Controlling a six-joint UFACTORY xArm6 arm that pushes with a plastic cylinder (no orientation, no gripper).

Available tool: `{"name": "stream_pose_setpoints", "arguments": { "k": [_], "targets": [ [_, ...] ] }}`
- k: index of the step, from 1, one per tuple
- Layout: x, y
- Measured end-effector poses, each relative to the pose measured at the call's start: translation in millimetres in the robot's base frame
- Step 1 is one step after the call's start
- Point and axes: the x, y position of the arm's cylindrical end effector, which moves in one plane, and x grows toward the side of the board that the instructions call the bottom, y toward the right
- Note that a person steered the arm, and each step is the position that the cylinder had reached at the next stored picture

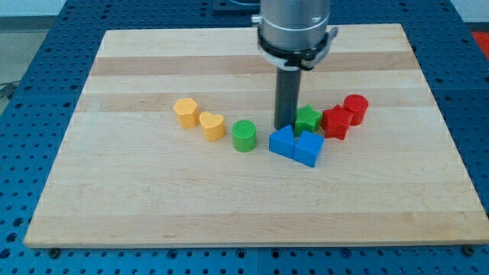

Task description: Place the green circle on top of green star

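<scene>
Starting at the view's left of the wooden counter (153,198), I see a yellow block (185,111) and, just at its four o'clock, a yellow heart-like block (212,126), the two nearly touching. Next, at about three o'clock from those and a little lower, stands the green circle (244,135), upright and on its own, with clear board around it. Moving on, my tip (284,126) sits down on the board between the green circle and the green star (308,120); the star is right at the tip's three o'clock, touching or almost touching the rod, while the circle is near at its nine o'clock with a small gap. Just at the tip's six o'clock lie two blue blocks, a blue one (282,142) and a second blue block (309,148) pressed against it. Further right, a red star-like block (336,122) butts against the green star, and a red cylinder (355,108) sits at its one o'clock. There are no fingers on this rig, only the rod, so nothing is clenched or grasped. As I judge it, the task is not yet done: the circle and star are still apart, with my rod standing in the gap. What is left is to bring the tip round to the circle's nine o'clock side and push it toward the star, minding the blue pair close below.
</scene>
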Motion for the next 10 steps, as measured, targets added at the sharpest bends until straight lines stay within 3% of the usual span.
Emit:
{"name": "stream_pose_setpoints", "arguments": {
  "k": [3,7,10],
  "targets": [
    [-1.8,1.3],
    [-6.8,-92.9],
    [43.6,-128.1]
  ]
}}
